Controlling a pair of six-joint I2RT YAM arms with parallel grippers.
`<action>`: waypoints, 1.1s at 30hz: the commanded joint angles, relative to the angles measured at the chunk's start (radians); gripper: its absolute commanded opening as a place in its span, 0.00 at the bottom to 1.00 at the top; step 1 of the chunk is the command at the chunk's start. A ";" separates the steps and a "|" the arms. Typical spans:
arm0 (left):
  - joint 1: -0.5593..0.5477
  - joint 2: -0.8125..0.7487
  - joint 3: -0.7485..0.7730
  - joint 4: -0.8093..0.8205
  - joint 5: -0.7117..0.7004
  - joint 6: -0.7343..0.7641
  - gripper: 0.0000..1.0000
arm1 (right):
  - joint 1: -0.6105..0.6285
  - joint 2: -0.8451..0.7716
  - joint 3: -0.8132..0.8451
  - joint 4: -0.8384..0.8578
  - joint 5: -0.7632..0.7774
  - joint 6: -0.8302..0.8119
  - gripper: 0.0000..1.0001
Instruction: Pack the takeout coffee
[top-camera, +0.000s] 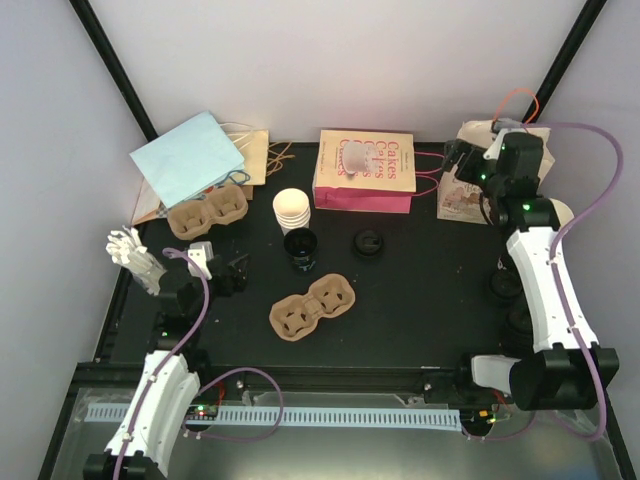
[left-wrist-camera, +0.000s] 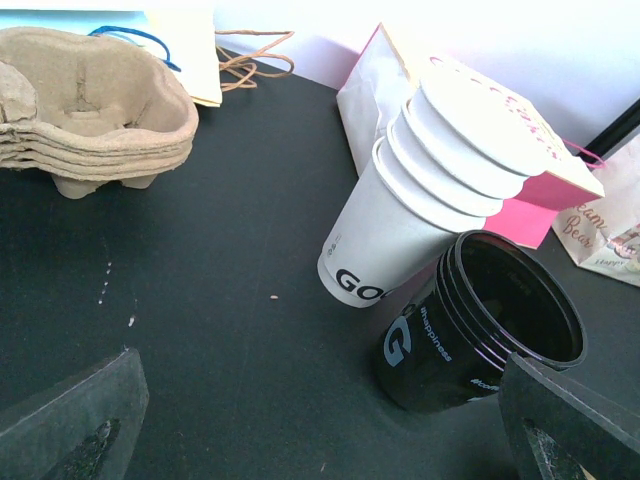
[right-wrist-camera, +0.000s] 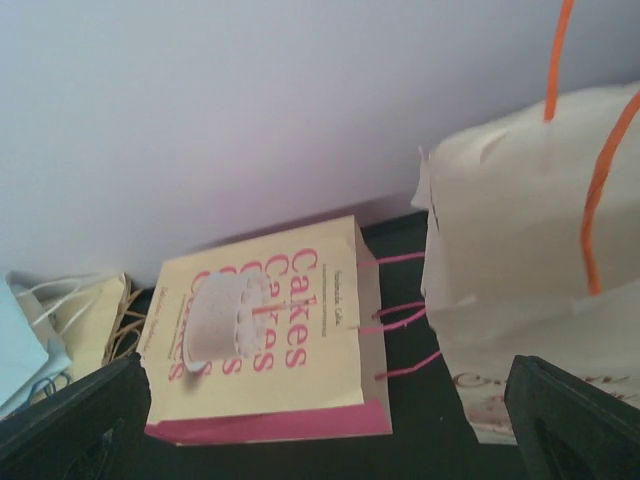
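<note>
A stack of white paper cups (top-camera: 291, 210) stands upright mid-table, touching nested black cups (top-camera: 300, 249) just in front of it. A black lid (top-camera: 367, 243) lies to their right. A two-cup cardboard carrier (top-camera: 313, 308) lies nearer the front. My left gripper (top-camera: 216, 266) is open and empty, left of the cups; its view shows the white cups (left-wrist-camera: 400, 210) and black cups (left-wrist-camera: 480, 320) ahead on the right. My right gripper (top-camera: 462, 160) hangs open and empty at the back right, above a cream bag (right-wrist-camera: 540, 280) and facing the Cakes bag (right-wrist-camera: 265, 335).
A stack of carriers (top-camera: 207, 213) and a light blue bag (top-camera: 190, 158) sit at the back left. The Cakes bag (top-camera: 365, 168) lies flat at the back. White cutlery stands in a bunch at the left edge. More black cups (top-camera: 505, 285) stand by the right arm.
</note>
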 joint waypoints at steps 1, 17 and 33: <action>-0.001 -0.002 0.004 0.024 0.006 0.001 0.99 | 0.003 0.022 0.103 -0.118 0.045 0.033 1.00; -0.001 -0.003 0.004 0.022 0.002 0.001 0.99 | 0.303 0.390 0.357 -0.228 0.164 -0.090 1.00; -0.001 -0.004 0.004 0.018 -0.003 0.003 0.99 | 0.204 0.864 0.714 -0.404 0.137 -0.100 1.00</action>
